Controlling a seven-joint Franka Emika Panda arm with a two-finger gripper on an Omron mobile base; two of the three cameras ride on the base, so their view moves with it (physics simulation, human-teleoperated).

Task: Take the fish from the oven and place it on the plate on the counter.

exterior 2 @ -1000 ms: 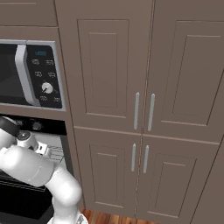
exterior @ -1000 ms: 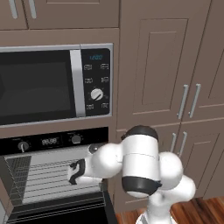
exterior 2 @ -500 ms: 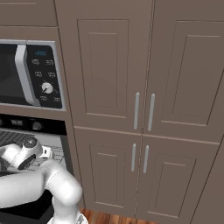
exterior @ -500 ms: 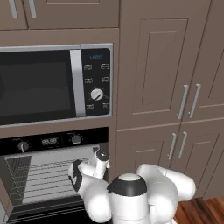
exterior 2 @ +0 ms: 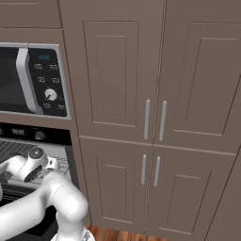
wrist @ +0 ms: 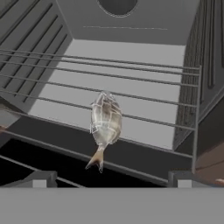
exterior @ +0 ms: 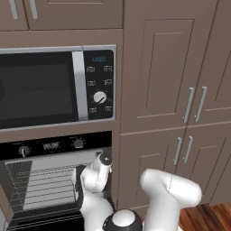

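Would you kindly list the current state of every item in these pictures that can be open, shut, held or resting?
Built-in black oven: door open, wire rack visible inside.
Small grey-silver fish: lying on the wire rack, tail toward the end effector, not held.
End effector: open, empty, just short of the fish.
Black-and-silver microwave: door shut, display lit.
Brown cabinet doors with silver bar handles: all shut.

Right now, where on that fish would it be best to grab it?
Probably across the plump middle of the fish, coming from the open oven front. It lies lengthwise on the wire rack, thin tail nearest, so the open tool spans its narrow width.
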